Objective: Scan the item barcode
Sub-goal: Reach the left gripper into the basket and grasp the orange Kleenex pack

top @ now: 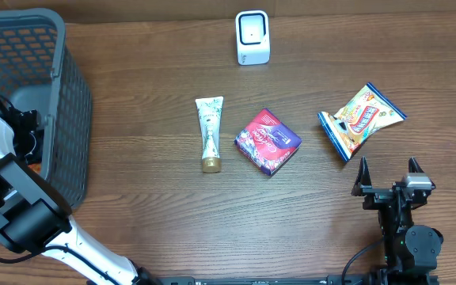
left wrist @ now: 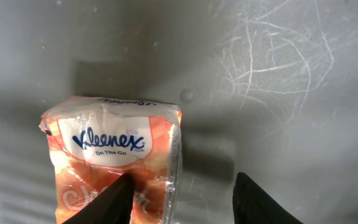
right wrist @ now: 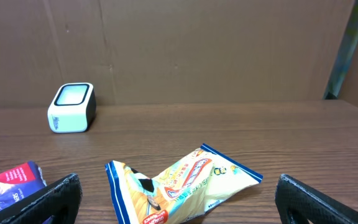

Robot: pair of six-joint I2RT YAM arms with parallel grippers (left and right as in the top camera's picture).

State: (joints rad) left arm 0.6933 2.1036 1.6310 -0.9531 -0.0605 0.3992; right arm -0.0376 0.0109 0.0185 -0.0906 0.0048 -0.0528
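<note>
A Kleenex tissue pack [left wrist: 114, 146], orange and white, lies on the grey floor of the basket [left wrist: 278, 74]. My left gripper [left wrist: 184, 177] hangs over it, jaws part open: the left finger overlaps the pack's lower face, and the right finger stands clear of the pack's edge. In the overhead view the left arm [top: 6, 134] reaches into the basket [top: 58, 47], and its fingers are hidden. The white scanner [top: 252, 37] stands at the back of the table. My right gripper [top: 387, 165] rests open near the front, just short of a snack bag [top: 360, 119].
A cream tube [top: 209, 133] and a purple box [top: 267, 140] lie mid-table, left of the snack bag [right wrist: 179, 183]. The scanner [right wrist: 71, 107] faces the camera, left of centre in the right wrist view. The basket's tall mesh walls enclose the left gripper.
</note>
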